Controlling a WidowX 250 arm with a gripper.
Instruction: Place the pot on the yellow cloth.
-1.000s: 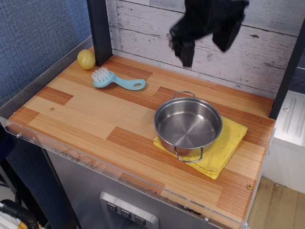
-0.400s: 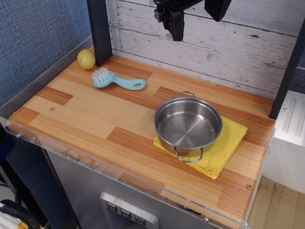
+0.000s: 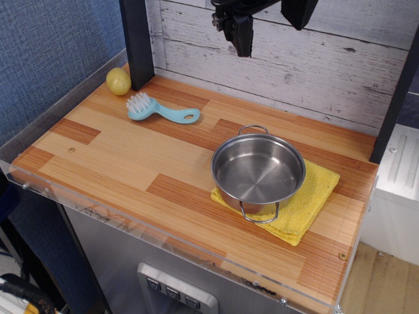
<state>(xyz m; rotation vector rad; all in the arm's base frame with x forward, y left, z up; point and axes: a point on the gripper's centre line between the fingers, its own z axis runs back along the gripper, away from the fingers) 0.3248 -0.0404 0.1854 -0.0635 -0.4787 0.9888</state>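
Note:
The shiny steel pot (image 3: 258,171) stands upright on the yellow cloth (image 3: 313,199) at the right side of the wooden counter. It covers the cloth's left part and overhangs its left edge slightly. The pot is empty, with one loop handle toward the wall and one toward the front. My black gripper (image 3: 270,38) hangs high above the counter at the top edge of the frame, well clear of the pot. Its two fingers are spread apart and hold nothing. Its upper part is cut off by the frame.
A light blue brush (image 3: 157,109) with white bristles lies at the back left. A yellow lemon-like ball (image 3: 118,81) sits beside a dark post (image 3: 136,40). The counter (image 3: 124,154) has a clear plastic rim in front and a plank wall behind.
The gripper has risen slightly near the top of the frame, then stayed still. The pot and cloth have not moved.

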